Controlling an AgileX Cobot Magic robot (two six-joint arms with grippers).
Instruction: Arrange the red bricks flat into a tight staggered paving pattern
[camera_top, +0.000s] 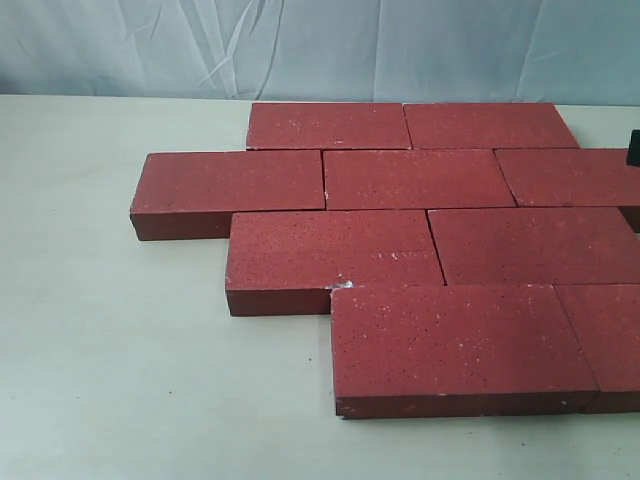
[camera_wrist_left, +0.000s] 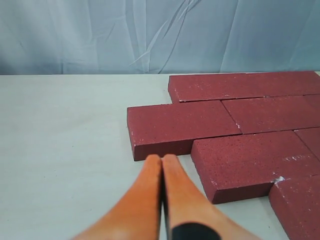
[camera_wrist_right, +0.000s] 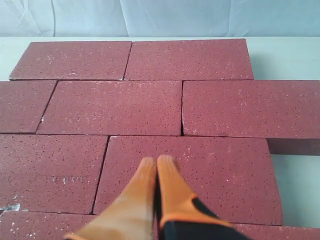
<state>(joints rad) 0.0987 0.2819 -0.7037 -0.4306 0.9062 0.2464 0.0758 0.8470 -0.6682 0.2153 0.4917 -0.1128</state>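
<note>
Several dark-red bricks (camera_top: 420, 178) lie flat in staggered rows, edges touching, from the table's middle to its right side. The nearest brick (camera_top: 455, 345) has a white chip at its far left corner. My left gripper (camera_wrist_left: 161, 159) is shut and empty, its orange fingers together just short of the leftmost brick (camera_wrist_left: 182, 125). It does not show in the exterior view. My right gripper (camera_wrist_right: 157, 161) is shut and empty over a brick (camera_wrist_right: 200, 170) in the paving. Only a small black part of that arm (camera_top: 633, 148) shows at the exterior view's right edge.
The pale table (camera_top: 110, 350) lies bare to the left of and in front of the bricks. A light blue cloth backdrop (camera_top: 320, 45) hangs behind the table's far edge. A gap of bare table (camera_wrist_right: 297, 175) sits beside the brick under my right gripper.
</note>
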